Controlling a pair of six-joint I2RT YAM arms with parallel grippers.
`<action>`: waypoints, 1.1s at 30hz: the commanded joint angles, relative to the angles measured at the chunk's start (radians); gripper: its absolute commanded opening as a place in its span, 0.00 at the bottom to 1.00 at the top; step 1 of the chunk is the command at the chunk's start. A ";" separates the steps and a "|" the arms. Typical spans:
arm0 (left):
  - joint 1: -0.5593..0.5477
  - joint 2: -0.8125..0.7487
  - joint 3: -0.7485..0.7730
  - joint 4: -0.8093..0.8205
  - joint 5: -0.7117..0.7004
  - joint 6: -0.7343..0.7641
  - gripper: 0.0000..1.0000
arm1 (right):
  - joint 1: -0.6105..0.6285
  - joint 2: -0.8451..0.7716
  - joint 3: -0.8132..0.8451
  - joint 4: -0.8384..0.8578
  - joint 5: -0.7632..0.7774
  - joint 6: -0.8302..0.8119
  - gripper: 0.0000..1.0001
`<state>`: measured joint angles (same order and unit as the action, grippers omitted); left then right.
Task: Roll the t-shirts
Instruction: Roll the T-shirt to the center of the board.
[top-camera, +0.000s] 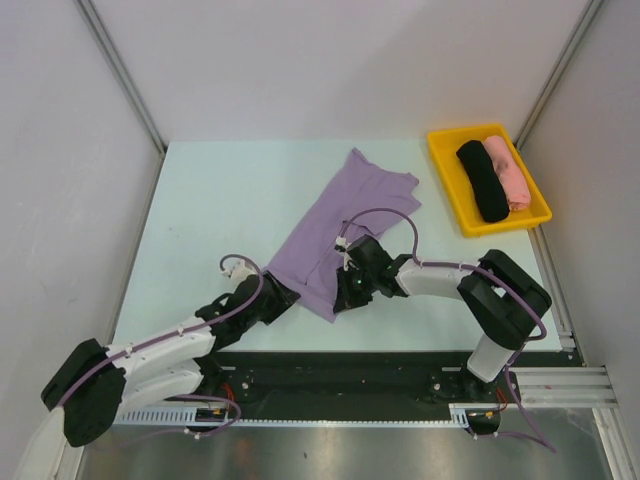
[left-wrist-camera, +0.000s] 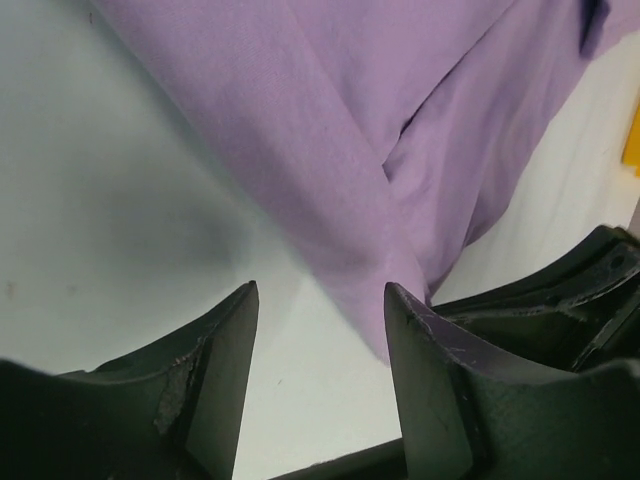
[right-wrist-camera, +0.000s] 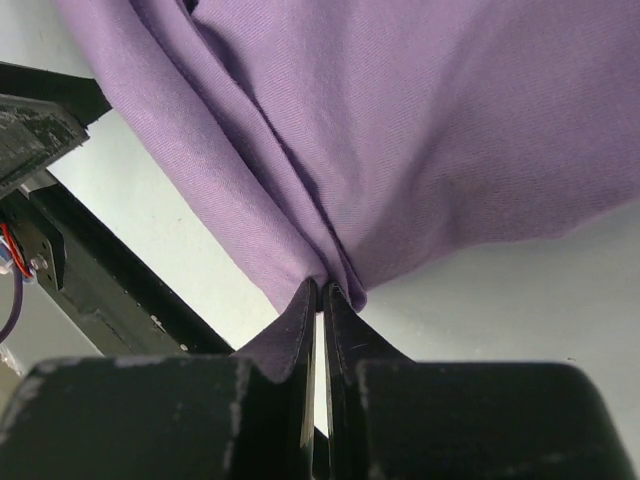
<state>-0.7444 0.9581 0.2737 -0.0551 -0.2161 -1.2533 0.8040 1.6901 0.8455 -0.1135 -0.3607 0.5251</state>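
I could read no writing, number or brand mark in any of my three views. The lavender t-shirt (top-camera: 340, 232) showed only plain cloth in the middle of the frame, and the yellow tray (top-camera: 440, 150) at the upper right carried no lettering that I could make out. The pale slotted strip (top-camera: 170, 412) at the lower left of the top view perhaps bore fine marks, but it was too small to tell.
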 joint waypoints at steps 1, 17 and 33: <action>-0.026 0.019 -0.005 0.068 -0.101 -0.149 0.58 | -0.006 0.037 -0.016 -0.044 0.054 -0.007 0.05; -0.041 0.114 0.019 0.009 -0.206 -0.232 0.49 | -0.014 0.042 -0.016 -0.046 0.054 -0.011 0.04; -0.042 0.278 0.177 -0.201 -0.226 -0.239 0.49 | 0.035 -0.113 -0.016 -0.074 0.268 -0.053 0.18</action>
<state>-0.7807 1.1969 0.4076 -0.1314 -0.4191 -1.4643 0.8162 1.6611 0.8433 -0.1303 -0.2974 0.5182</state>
